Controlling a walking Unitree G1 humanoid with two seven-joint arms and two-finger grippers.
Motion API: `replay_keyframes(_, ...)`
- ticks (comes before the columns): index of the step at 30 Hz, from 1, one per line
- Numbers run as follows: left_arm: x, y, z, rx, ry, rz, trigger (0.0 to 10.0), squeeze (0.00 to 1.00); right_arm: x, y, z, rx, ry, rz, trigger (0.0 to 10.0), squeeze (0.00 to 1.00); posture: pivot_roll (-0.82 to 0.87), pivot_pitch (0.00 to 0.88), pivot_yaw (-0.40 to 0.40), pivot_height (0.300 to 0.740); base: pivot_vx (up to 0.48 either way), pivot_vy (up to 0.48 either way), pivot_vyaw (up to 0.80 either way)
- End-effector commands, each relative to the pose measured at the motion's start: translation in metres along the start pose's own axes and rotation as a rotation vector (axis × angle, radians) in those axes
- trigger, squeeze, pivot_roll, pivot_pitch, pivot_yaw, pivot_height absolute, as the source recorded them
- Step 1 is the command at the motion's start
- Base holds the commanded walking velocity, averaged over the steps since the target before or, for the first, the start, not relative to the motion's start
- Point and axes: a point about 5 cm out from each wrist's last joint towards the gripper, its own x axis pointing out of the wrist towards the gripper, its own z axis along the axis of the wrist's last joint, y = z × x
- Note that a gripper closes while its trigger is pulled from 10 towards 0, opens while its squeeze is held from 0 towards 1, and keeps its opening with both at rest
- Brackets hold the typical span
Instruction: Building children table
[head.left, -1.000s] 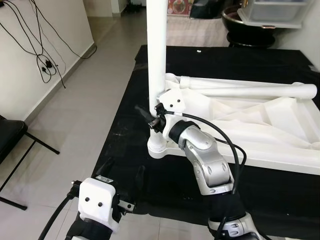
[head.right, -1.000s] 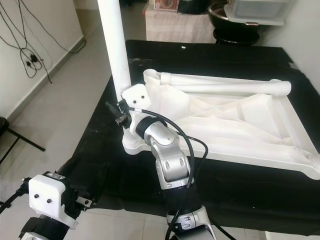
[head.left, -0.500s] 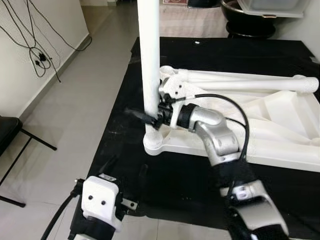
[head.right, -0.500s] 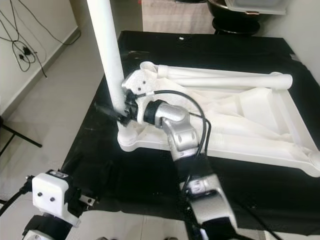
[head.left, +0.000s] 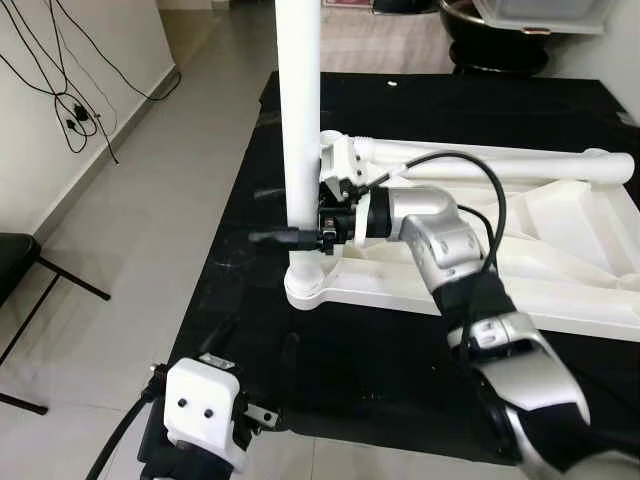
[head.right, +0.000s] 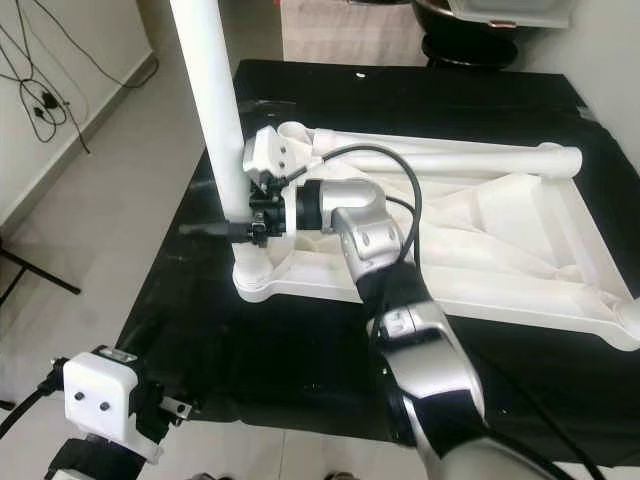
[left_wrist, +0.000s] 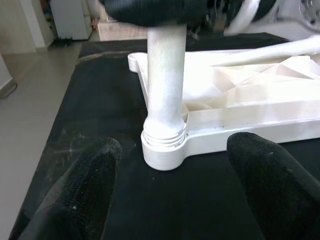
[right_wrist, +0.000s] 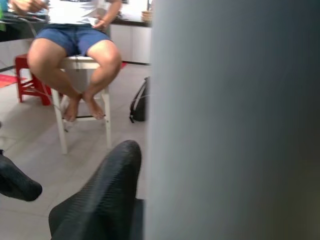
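One white table leg stands upright in the near-left corner socket of the upside-down white tabletop, which lies on a black cloth over a raised table. A second leg lies loose along the tabletop's far edge.

The right claw is at the standing leg just above the socket, one black finger poking out to the left past the leg. It looks wrapped around the leg, but whether it is clenched tight or just resting against it I cannot tell. In the right wrist view the leg sits hard against one finger, and a person sits on a stool in the background.

The left claw hangs low at the near edge of the cloth, fingers spread wide and holding nothing, looking at the socket, where thread rings show at the leg's base.

Those exposed threads suggest the leg is not fully screwed home. To do this well, I would keep the leg straight upright while turning, grip low near the socket, and turn in short strokes, re-gripping between them. The tabletop may spin on the cloth, so the free left claw could brace the corner. Stop once the threads vanish.
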Motion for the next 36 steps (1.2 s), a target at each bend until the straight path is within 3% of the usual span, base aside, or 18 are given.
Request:
replay_keyframes(1,-0.002,0.000,0.001,0.007,0.010,0.008,10.0,0.00,0.003,0.001,0.001,-0.016,-0.018,0.055,0.0,0.00,0.13,0.182,-0.040,0.740,0.000,0.000,0.00)
replay_keyframes(11,-0.002,-0.001,0.001,0.003,0.011,0.012,10.0,0.00,-0.003,0.002,-0.010,0.005,0.022,0.107,0.0,0.00,0.10,0.194,-0.049,0.740,0.000,0.000,0.00)
replay_keyframes(14,-0.002,0.000,0.001,0.002,0.010,0.015,10.0,0.00,-0.006,0.004,-0.020,0.006,0.053,0.044,0.0,0.00,0.10,0.198,-0.054,0.740,0.000,0.000,0.00)
replay_keyframes(15,-0.002,0.000,0.001,0.002,0.009,0.017,10.0,0.00,-0.003,0.008,-0.036,0.046,0.099,-0.170,0.0,0.00,0.09,0.199,-0.061,0.740,0.000,0.000,0.00)
replay_keyframes(17,-0.003,0.001,0.001,0.004,0.009,0.019,10.0,0.00,0.001,0.015,-0.054,0.009,0.235,-0.515,0.0,0.00,0.09,0.200,-0.062,0.740,0.000,0.000,0.00)
replay_keyframes(18,-0.003,0.001,0.001,0.004,0.009,0.019,10.0,0.00,0.001,0.015,-0.054,0.009,0.235,-0.515,0.0,0.00,0.09,0.200,-0.062,0.740,0.000,0.000,0.00)
replay_keyframes(19,-0.003,0.002,0.001,0.006,0.009,0.021,10.0,0.00,-0.003,0.024,-0.063,0.066,0.303,-0.763,0.0,0.00,0.09,0.201,-0.059,0.740,0.000,0.000,0.00)
replay_keyframes(20,-0.003,0.002,0.001,0.006,0.009,0.021,10.0,0.00,-0.003,0.024,-0.063,0.066,0.303,-0.763,0.0,0.00,0.09,0.201,-0.059,0.740,0.000,0.000,0.00)
replay_keyframes(21,-0.002,0.003,0.001,0.008,0.008,0.023,10.0,0.00,-0.001,0.048,-0.066,0.072,0.312,-0.843,0.0,0.00,0.10,0.201,-0.051,0.740,0.000,0.000,0.00)
replay_keyframes(22,-0.001,0.004,0.001,0.011,0.009,0.025,10.0,0.00,0.007,0.064,-0.065,0.117,0.278,-0.867,0.0,0.00,0.09,0.188,-0.033,0.740,0.000,0.000,0.00)
replay_keyframes(24,-0.001,0.004,0.001,0.011,0.009,0.025,10.0,0.00,0.007,0.064,-0.065,0.117,0.278,-0.867,0.0,0.00,0.09,0.188,-0.033,0.740,0.000,0.000,0.00)
replay_keyframes(25,-0.001,0.005,0.000,0.014,0.009,0.026,10.0,0.00,0.013,0.074,-0.064,0.146,0.244,-0.859,0.0,0.00,0.09,0.188,-0.033,0.740,0.000,0.000,0.00)
replay_keyframes(26,-0.001,0.005,0.000,0.014,0.009,0.026,10.0,0.00,0.013,0.074,-0.064,0.146,0.244,-0.859,0.0,0.00,0.09,0.188,-0.033,0.740,0.000,0.000,0.00)
replay_keyframes(27,0.002,0.005,-0.001,0.015,0.005,0.021,10.0,0.00,0.026,0.065,-0.061,0.131,0.198,-0.827,0.0,0.00,0.08,0.168,-0.034,0.740,0.000,0.000,0.00)
replay_keyframes(29,0.002,0.005,-0.001,0.015,0.005,0.021,10.0,0.00,0.026,0.065,-0.061,0.131,0.198,-0.827,0.0,0.00,0.08,0.168,-0.034,0.740,0.000,0.000,0.00)
replay_keyframes(33,0.005,0.006,-0.001,0.017,-0.009,0.027,10.0,0.00,0.032,0.048,-0.053,0.115,0.181,-0.822,0.0,0.00,0.08,0.162,-0.042,0.740,0.000,0.000,0.00)
replay_keyframes(34,0.006,0.006,0.000,0.017,-0.011,0.031,10.0,0.00,0.032,0.048,-0.050,0.110,0.181,-0.819,10.0,0.00,0.08,0.164,-0.044,0.740,0.000,0.000,0.00)
replay_keyframes(36,0.006,0.006,0.000,0.018,-0.012,0.034,10.0,0.00,0.034,0.045,-0.043,0.121,0.144,-0.779,10.0,0.00,0.09,0.165,-0.042,0.740,0.000,0.000,0.00)
